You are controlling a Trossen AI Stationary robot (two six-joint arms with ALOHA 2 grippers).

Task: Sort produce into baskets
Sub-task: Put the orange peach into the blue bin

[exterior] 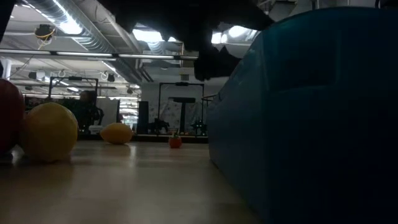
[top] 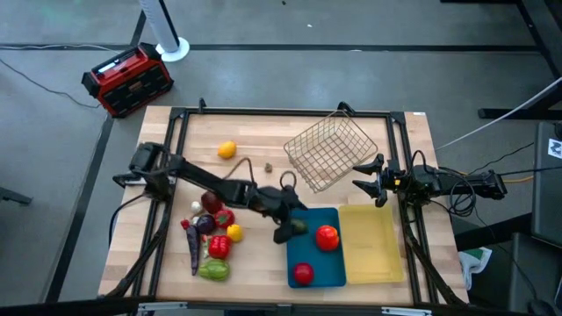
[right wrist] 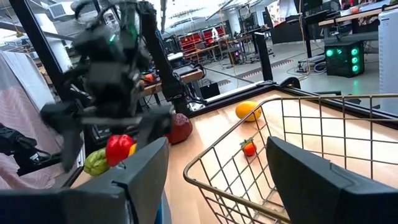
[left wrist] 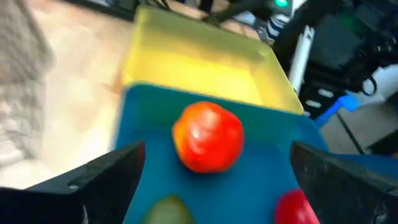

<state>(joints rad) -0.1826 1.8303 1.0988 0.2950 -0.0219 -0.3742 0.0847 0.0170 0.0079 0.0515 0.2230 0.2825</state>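
Worktop (top: pixel 263 140): pale wood inside a dark frame, bare at its far left; a red-and-black box (top: pixel 127 79) sits on the floor beyond.
Left end effector (top: pixel 290 226): over the far-left corner of the blue tray (top: pixel 338 268), fingers (left wrist: pixel 102 180) spread wide, holding nothing.
Blue tray contents: a red tomato (left wrist: pixel 208 137), a second red fruit (top: pixel 303 274), and a small green piece (top: pixel 299 226) right under the open fingers.
Right end effector (top: pixel 373 180): open and empty, waiting beside the wire-mesh basket (top: pixel 332 151).
Unsorted produce: a cluster (top: pixel 211 235) near the left arm; an orange-yellow fruit (top: pixel 226 149) well apart.
Handling: probably light, smooth and rounded, apt to roll or slip; the purple piece (top: pixel 193 250) is long and thin.
Hold: likely across the widest middle; the long one across its narrow width.
Edges: tray walls are low; the yellow tray (top: pixel 373 241) touches the blue one.
Room: clear above the cluster; the basket crowds the right side.
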